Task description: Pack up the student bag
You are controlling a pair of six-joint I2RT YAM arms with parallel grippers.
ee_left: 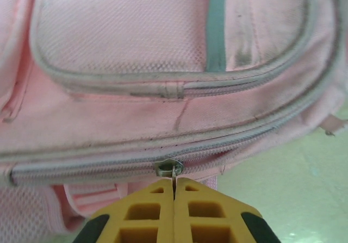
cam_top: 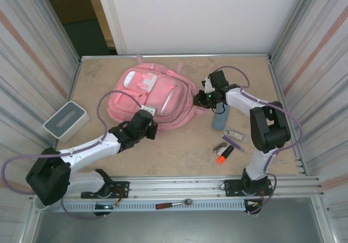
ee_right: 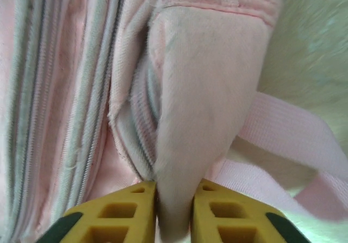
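The student bag (cam_top: pixel 149 93), a large pink backpack, lies flat at the middle back of the table. My left gripper (cam_top: pixel 149 113) is at its near edge. In the left wrist view the yellow fingers (ee_left: pixel 174 180) are shut on the metal zip pull (ee_left: pixel 168 167) of the long zip running across the bag (ee_left: pixel 163 107). My right gripper (cam_top: pixel 200 99) is at the bag's right side. In the right wrist view its jaws (ee_right: pixel 174 186) pinch a fold of pink fabric (ee_right: pixel 206 80) beside the zip, with a pink strap (ee_right: pixel 293 139) lying to the right.
A grey-white box (cam_top: pixel 66 119) sits at the left edge. A blue bottle (cam_top: pixel 219 118), a purple pen (cam_top: pixel 232 142), a small tube (cam_top: pixel 235 135) and an orange marker (cam_top: pixel 225 154) lie right of the bag. A ratchet tool (cam_top: pixel 173 204) rests on the front rail. Corrugated walls close both sides.
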